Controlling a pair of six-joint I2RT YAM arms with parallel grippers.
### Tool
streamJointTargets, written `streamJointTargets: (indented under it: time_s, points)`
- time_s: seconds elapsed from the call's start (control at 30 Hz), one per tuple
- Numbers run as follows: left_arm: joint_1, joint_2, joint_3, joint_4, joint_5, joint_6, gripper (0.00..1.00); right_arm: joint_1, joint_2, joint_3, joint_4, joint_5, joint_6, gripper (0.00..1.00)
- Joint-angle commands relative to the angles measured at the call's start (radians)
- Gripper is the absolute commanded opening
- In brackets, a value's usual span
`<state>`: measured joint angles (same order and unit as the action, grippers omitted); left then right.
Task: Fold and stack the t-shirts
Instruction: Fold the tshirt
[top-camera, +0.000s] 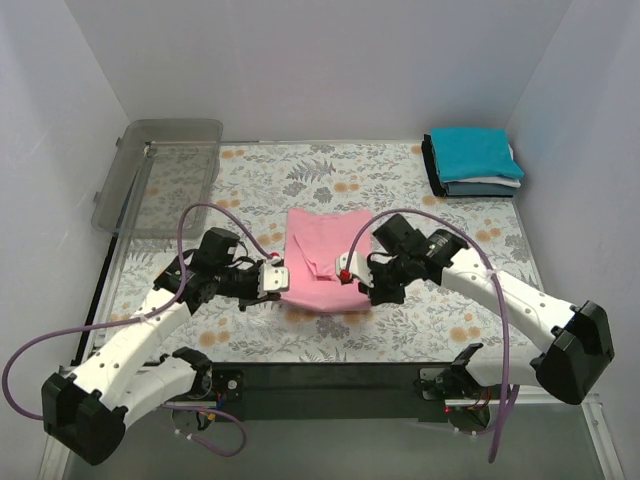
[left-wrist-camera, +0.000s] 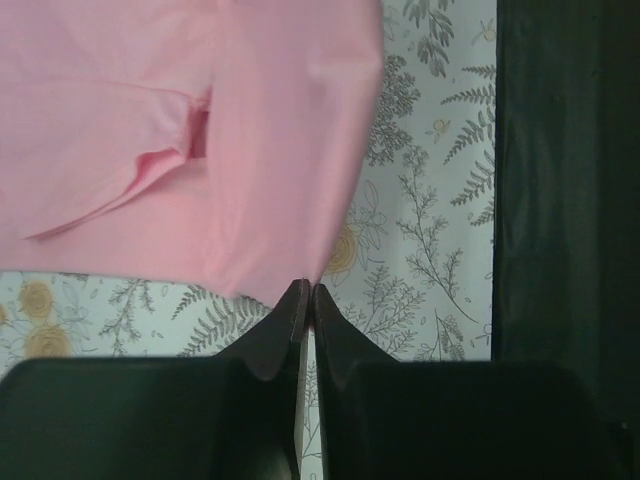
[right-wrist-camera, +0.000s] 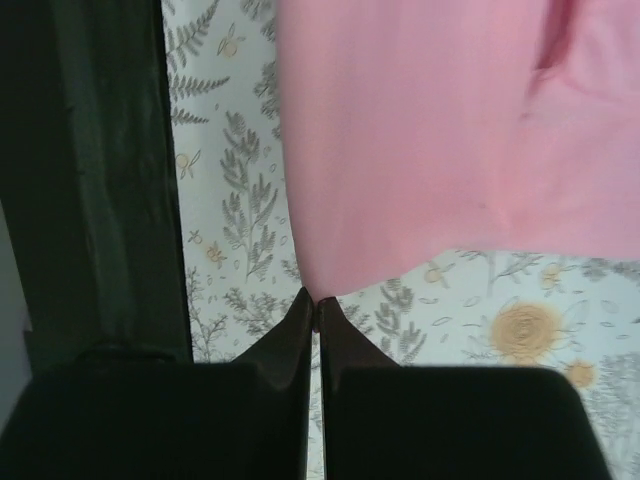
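Pink t-shirt (top-camera: 322, 255), part-folded, long axis near-to-far

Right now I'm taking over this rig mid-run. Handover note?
Left gripper: shut on one near corner of the pink t-shirt.
Right gripper: shut on its other near corner.
The pink t-shirt lies mid-table on the floral cloth, partly folded.
Done: folded stack, teal on top, at the far right corner.
Left: finish folding the pink one and put it on that stack.
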<state>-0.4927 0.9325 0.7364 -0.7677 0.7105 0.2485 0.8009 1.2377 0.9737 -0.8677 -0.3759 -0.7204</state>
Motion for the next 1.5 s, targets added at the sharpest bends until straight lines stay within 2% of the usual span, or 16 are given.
streamJointTargets:
  time_s: [0.0,0.23,0.3,0.53,0.67,0.8,0.97,1.1,1.23,1.33,1.37,1.47]
  points:
    - [0.002,0.021,0.102,-0.010,-0.009,-0.124,0.00,-0.058,0.026,0.161,-0.083,-0.078,-0.071,0.01]
    - [0.127,0.343,0.299,0.131,0.000,-0.153,0.00,-0.186,0.233,0.365,-0.105,-0.049,-0.217,0.01]
    - [0.152,0.411,0.330,0.200,-0.005,-0.161,0.00,-0.226,0.331,0.445,-0.106,-0.044,-0.261,0.01]
    - [0.223,0.806,0.540,0.309,-0.034,-0.178,0.00,-0.336,0.664,0.681,-0.099,-0.028,-0.335,0.01]
    - [0.223,0.951,0.642,0.343,-0.060,-0.204,0.00,-0.367,0.822,0.738,-0.077,-0.011,-0.343,0.01]
    - [0.215,1.057,0.675,0.355,-0.086,-0.233,0.00,-0.365,0.890,0.732,-0.042,-0.006,-0.320,0.01]
    - [0.183,1.017,0.557,0.335,-0.114,-0.238,0.00,-0.344,0.867,0.631,0.013,-0.026,-0.280,0.01]
    - [0.142,0.843,0.326,0.320,-0.118,-0.215,0.00,-0.304,0.767,0.414,0.078,-0.060,-0.231,0.01]
    - [0.120,0.694,0.204,0.257,-0.091,-0.233,0.00,-0.237,0.628,0.205,0.099,-0.124,-0.168,0.01]
    - [0.106,0.592,0.170,0.159,-0.043,-0.216,0.00,-0.220,0.525,0.100,0.104,-0.179,-0.128,0.01]
    - [0.102,0.576,0.164,0.134,-0.033,-0.212,0.00,-0.221,0.496,0.094,0.096,-0.185,-0.102,0.18]
    - [0.092,0.528,0.175,0.027,0.016,-0.169,0.16,-0.239,0.432,0.112,0.082,-0.221,-0.051,0.42]
